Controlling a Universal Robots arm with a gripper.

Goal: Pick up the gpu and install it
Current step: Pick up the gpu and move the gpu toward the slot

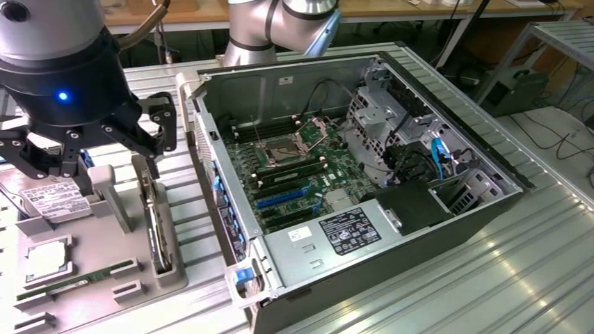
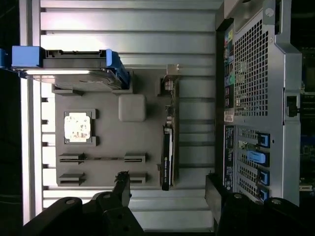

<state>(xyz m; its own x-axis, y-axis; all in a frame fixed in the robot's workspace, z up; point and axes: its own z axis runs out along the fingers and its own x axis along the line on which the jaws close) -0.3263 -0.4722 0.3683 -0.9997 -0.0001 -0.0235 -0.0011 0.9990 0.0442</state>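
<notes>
Pincer: hovering above the grey tray with its jaws standing wide open and gripping nothing; the two black fingers are reaching down on either side of an empty gap
Gpu: standing on its long edge in a slot of the tray, along the side nearest the computer case; in the wrist view it is lining up with the gap between the fingers, beyond their tips and apart from them, so nothing is touching it
Tray: lying flat on the table just beside the case, carrying the loose parts in moulded seats
Processor: sitting flat in a square pocket, well apart from the gpu
Memory stick: lying in a narrow groove between two small grey blocks, near the processor
Hard drive: resting at one end of the tray, wearing blue rails along its sides
Table: showing ribbed metal slats that are catching the light, with tray and case sitting on it
Computer case: lying on its side with the panel off, opening upward at the exterior view's right of the tray
Motherboard: showing inside the case, with blue card slots at the end nearest the tray
Arm: rising grey behind the case
</notes>
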